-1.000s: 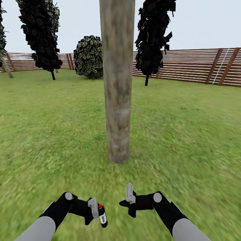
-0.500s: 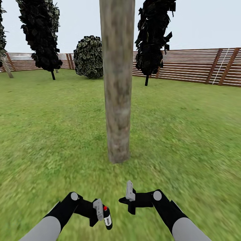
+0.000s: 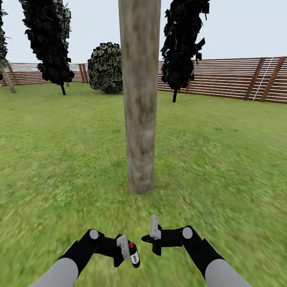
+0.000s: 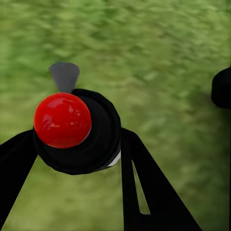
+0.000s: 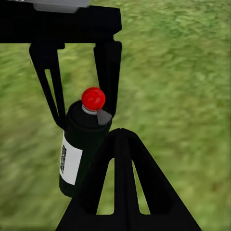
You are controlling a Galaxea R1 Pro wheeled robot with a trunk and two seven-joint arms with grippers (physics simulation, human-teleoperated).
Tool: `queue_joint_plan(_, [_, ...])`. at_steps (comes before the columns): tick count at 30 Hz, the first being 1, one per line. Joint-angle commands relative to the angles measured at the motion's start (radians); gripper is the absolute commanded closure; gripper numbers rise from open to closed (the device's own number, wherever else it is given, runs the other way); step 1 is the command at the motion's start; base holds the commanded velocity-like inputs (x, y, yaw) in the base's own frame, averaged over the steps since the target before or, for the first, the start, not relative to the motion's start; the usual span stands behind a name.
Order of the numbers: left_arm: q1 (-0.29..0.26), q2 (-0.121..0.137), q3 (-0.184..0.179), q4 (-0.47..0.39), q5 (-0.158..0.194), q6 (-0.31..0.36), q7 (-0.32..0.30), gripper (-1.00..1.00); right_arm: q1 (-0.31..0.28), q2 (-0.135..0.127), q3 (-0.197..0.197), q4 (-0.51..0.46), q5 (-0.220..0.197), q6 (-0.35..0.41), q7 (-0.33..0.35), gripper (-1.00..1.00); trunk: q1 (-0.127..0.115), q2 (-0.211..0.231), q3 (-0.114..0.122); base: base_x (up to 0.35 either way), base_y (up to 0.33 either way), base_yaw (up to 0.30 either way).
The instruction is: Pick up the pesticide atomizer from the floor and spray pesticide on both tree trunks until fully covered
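Observation:
The tree trunk point(image 3: 139, 99), thick and mottled grey-tan, rises from the grass floor point(image 3: 223, 167) straight ahead of both arms. My left gripper point(image 3: 129, 255) is shut on the pesticide atomizer point(image 3: 134, 257), a black bottle with a white label and a red cap point(image 4: 62, 120). It hangs upright low over the grass, well short of the trunk. My right gripper point(image 3: 144, 239) is shut and empty, just right of the bottle point(image 5: 79, 149). No pesticide specks are in the air. Another pale trunk point(image 3: 8, 81) leans far off at the left.
The brown slatted fence point(image 3: 231, 77) rings the lawn at the back. Thin-trunked dark-leaved trees point(image 3: 48, 40) point(image 3: 183, 40) and a round bush point(image 3: 105, 67) stand before it. Open grass lies on both sides of the trunk.
My left arm has carried the atomizer to the right, closer to the right gripper. The right gripper rose slightly, then held still. The view has not shifted.

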Motion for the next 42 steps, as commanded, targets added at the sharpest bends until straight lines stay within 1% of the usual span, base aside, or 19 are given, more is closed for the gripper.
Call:
queue_joint_plan(1, [0.000, -0.007, 0.005, -0.001, -0.010, -0.010, -0.001, 1.00, 0.000, 0.000, -0.001, -0.001, 0.008, -0.004, 0.001, 1.00, 0.000, 0.000, -0.001, 0.000, 0.000, 0.000])
queue_joint_plan(11, [-0.003, -0.027, 0.003, -0.001, -0.010, -0.010, -0.001, 1.00, 0.000, 0.000, -0.001, -0.001, 0.008, -0.004, 0.001, 1.00, 0.000, 0.000, -0.001, 0.000, 0.000, 0.000])
queue_joint_plan(14, [-0.004, -0.029, 0.002, -0.002, -0.010, -0.010, -0.001, 1.00, 0.000, 0.000, -0.001, -0.001, 0.008, -0.004, 0.001, 1.00, 0.000, 0.000, -0.001, 0.000, 0.000, 0.000])
queue_joint_plan(20, [-0.004, -0.036, 0.004, -0.032, -0.010, -0.009, -0.001, 1.00, 0.000, 0.000, -0.001, -0.001, 0.008, -0.004, 0.001, 1.00, 0.000, 0.000, -0.001, 0.000, 0.000, 0.000])
queue_joint_plan(29, [-0.003, -0.038, 0.004, -0.035, -0.009, -0.008, -0.001, 1.00, 0.000, 0.000, -0.001, -0.001, 0.008, -0.004, 0.001, 1.00, 0.000, 0.000, -0.001, 0.000, 0.000, 0.000])
queue_joint_plan(34, [-0.002, -0.050, 0.004, -0.035, -0.010, -0.009, -0.001, 1.00, 0.000, 0.000, -0.001, -0.001, 0.008, -0.004, 0.001, 1.00, 0.000, 0.000, -0.001, 0.000, 0.000, 0.000])
queue_joint_plan(42, [-0.002, -0.052, 0.004, -0.035, -0.009, -0.007, -0.001, 1.00, 0.000, 0.000, -0.001, -0.001, 0.008, -0.004, 0.001, 1.00, 0.000, 0.000, -0.001, 0.000, 0.000, 0.000])
